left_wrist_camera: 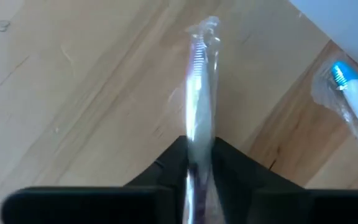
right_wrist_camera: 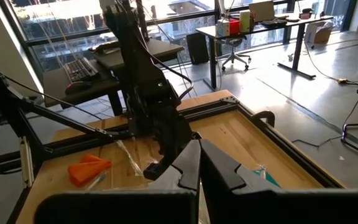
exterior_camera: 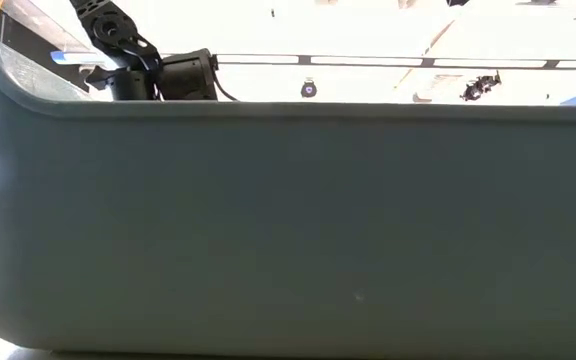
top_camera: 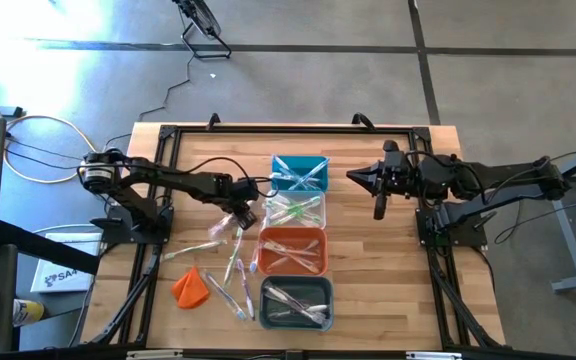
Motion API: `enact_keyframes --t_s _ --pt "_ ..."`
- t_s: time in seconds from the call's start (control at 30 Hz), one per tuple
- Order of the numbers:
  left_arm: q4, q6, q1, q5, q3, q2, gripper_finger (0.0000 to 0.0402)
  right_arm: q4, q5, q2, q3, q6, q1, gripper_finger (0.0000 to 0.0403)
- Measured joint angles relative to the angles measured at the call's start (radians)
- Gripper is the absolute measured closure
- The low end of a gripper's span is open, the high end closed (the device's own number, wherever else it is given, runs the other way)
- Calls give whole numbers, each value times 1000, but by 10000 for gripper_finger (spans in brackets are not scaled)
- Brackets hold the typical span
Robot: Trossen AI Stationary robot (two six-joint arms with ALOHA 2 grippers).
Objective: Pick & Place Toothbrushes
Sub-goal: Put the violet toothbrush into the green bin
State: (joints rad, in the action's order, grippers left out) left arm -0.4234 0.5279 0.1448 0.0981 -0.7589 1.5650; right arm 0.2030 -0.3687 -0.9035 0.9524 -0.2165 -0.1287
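Between the left gripper (left_wrist_camera: 199, 163) fingers: a wrapped toothbrush (left_wrist_camera: 199, 93), jaws pinched narrow on it, low over the wooden table (top_camera: 388, 280) just left of the clear bin (top_camera: 298, 209). More loose toothbrushes (top_camera: 230, 272) lie on the wood beside the orange lump (top_camera: 190, 287), others sit in the teal bin (top_camera: 299, 173), clear, orange bin (top_camera: 293, 251) and grey bin (top_camera: 296, 304). Right gripper (top_camera: 352, 176) hangs raised right of the teal bin, fingers shut, empty.

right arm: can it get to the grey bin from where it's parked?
Probably yes. The right gripper hangs shut above the table beside the teal bin, holding nothing. The grey bin sits at the row's near end, open-topped, with nothing over it. The left gripper is busy at a wrapped toothbrush across the row.
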Motion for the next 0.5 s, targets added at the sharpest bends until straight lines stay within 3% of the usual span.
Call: enact_keyframes --t_s 0.17,0.5 --pt "3 -24 0 -6 0 -9 386 -1 0 0 0 0 0 401" --pt "-28 -34 10 -7 4 -103 384 -1 0 0 0 0 0 401"
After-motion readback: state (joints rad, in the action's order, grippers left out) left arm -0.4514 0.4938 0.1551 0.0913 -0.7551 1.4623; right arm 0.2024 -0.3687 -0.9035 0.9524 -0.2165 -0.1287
